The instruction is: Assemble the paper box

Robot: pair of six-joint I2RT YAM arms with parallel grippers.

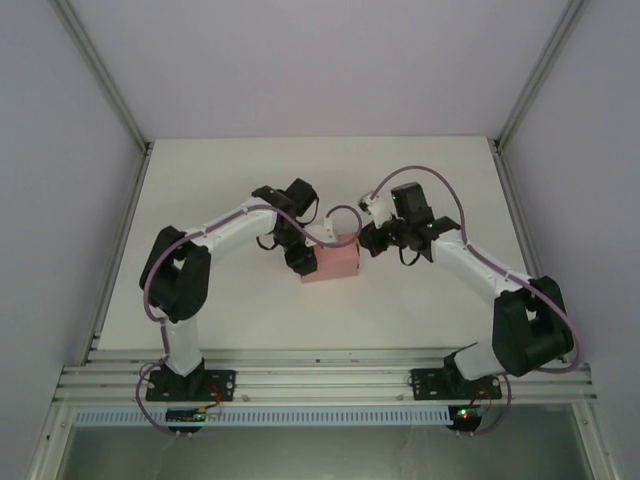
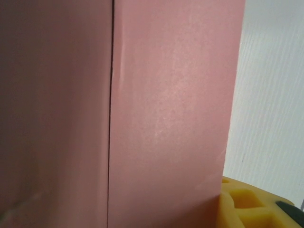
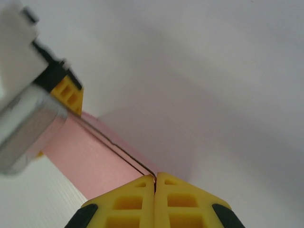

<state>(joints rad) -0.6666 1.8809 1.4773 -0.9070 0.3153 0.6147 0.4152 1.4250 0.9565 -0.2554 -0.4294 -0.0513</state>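
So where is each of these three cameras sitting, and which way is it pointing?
Top external: fixed above and behind the arms, looking down at the table; both arms whole, left gripper and right gripper at either end of the paper box.
Left wrist: on the left arm, close against the box's pink wall; one yellow finger at the bottom right.
Right wrist: on the right arm, looking along the box toward the left gripper; its own shut yellow fingers at the bottom.
Shared: all three see the box.

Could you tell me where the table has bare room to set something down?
Bare: the far strip of table by the back wall; the near strip between paper box and front rail. Crowded: mid-table, left end effector and right end effector at the box.
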